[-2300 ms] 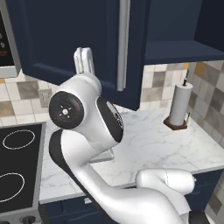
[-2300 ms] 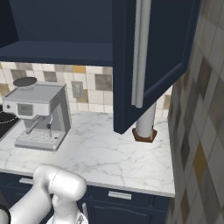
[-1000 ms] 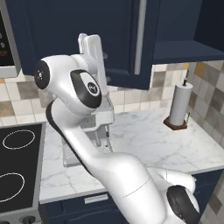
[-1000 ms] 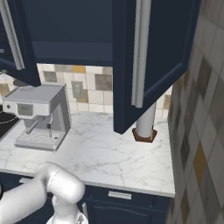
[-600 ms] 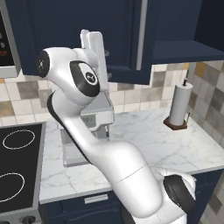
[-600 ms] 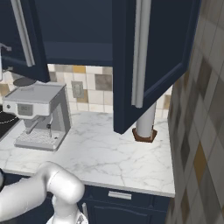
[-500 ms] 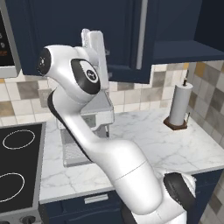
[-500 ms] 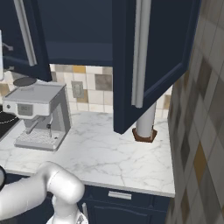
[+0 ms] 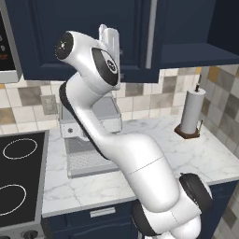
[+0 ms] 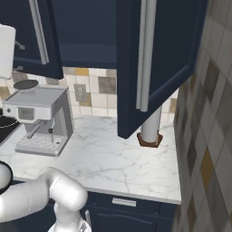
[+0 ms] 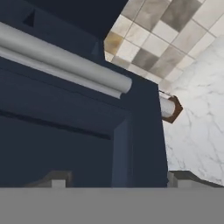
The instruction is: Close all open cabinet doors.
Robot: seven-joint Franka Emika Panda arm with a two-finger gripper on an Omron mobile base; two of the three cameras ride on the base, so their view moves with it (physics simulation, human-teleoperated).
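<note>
I see a grey coffee machine (image 10: 41,118) on the white marble counter (image 10: 113,158). A paper towel roll (image 9: 191,112) stands upright on a brown base near the tiled wall (image 9: 140,100). A black stove (image 9: 18,182) sits just beside the counter.

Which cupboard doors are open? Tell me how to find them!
Look above the marble counter at the dark blue wall cupboards. One open door hangs over the paper towel roll by the right wall, swung out toward you, and the door left of it is partly open too.
</note>
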